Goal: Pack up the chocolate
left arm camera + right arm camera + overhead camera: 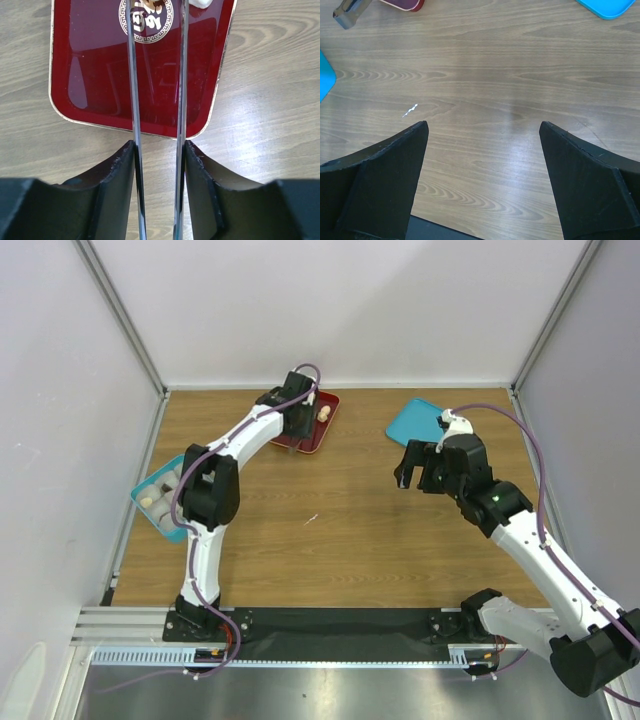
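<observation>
My left gripper (159,146) is shut on a pair of metal tongs (132,75), whose two blades reach out over the red tray (90,75). The tong tips run past the top edge of the left wrist view. A pale chocolate piece (201,2) lies at the tray's far edge, and it also shows in the top view (323,413). More pale pieces (158,498) sit in the teal box (148,508) at the table's left edge. My right gripper (483,131) is open and empty above bare wood, right of centre in the top view (415,468).
A teal lid (418,422) lies at the back right and shows in the right wrist view (607,7). A small white scrap (410,110) lies mid-table. White walls and a metal frame enclose the table.
</observation>
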You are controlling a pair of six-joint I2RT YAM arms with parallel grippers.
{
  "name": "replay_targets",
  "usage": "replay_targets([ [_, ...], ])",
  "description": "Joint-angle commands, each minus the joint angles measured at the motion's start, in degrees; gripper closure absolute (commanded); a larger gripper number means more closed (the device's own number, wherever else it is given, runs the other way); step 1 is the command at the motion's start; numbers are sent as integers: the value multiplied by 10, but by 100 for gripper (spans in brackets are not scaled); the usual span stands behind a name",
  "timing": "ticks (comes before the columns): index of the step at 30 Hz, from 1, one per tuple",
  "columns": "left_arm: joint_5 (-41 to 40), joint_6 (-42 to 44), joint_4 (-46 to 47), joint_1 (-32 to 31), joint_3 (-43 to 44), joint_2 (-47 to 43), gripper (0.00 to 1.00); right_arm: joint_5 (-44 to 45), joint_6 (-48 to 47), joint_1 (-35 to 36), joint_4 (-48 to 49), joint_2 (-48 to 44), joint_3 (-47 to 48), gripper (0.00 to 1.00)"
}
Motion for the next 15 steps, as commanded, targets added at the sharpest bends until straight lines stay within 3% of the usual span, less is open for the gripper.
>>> replay_targets([
  [1,-2,-3,5,-3,31,2,55,8,-10,-6,14,-5,17,0],
  [7,-16,-3,-7,-3,33,-12,60,2,-8,-9,14,-9,16,0],
  [15,-23,-9,-28,-3,4,-98,66,-1,-1,-9,11,-23,19,0],
])
